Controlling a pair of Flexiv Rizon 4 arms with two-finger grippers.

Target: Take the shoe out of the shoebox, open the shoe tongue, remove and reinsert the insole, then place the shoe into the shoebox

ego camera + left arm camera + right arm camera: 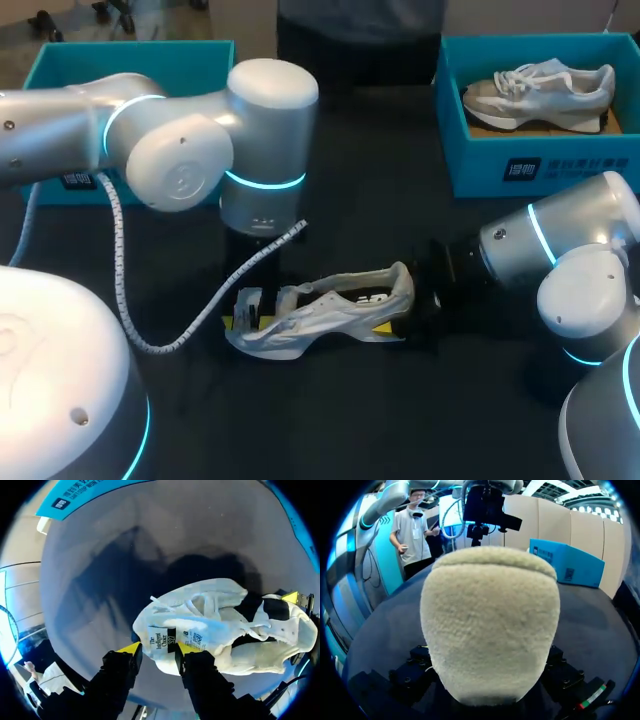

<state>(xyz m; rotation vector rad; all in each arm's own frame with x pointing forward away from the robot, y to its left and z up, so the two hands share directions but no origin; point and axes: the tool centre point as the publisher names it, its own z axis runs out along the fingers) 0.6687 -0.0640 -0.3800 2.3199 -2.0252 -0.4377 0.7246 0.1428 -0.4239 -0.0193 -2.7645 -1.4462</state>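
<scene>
Shoe (320, 315) on table (380, 150), tongue (162, 640) gripped.
Left jaws clench the tongue; right jaws at heel (490, 625), state not discernible.

The head camera sits high behind the robot and looks down and forward over the dark worktop (360, 420). It is far enough back to take in the left arm (180, 150), the right arm (570, 260), the shoe (320, 315) in the middle, and the left box (60, 65) and right box (480, 160) at the far corners. The left wrist camera looks steeply down along the left claw (159, 650), close above the shoe. The right wrist camera lies low and faces nearly level across the worktop from the heel, so near that the fleecy heel fills most of its view. All three views share the shoe and the worktop around it.
</scene>
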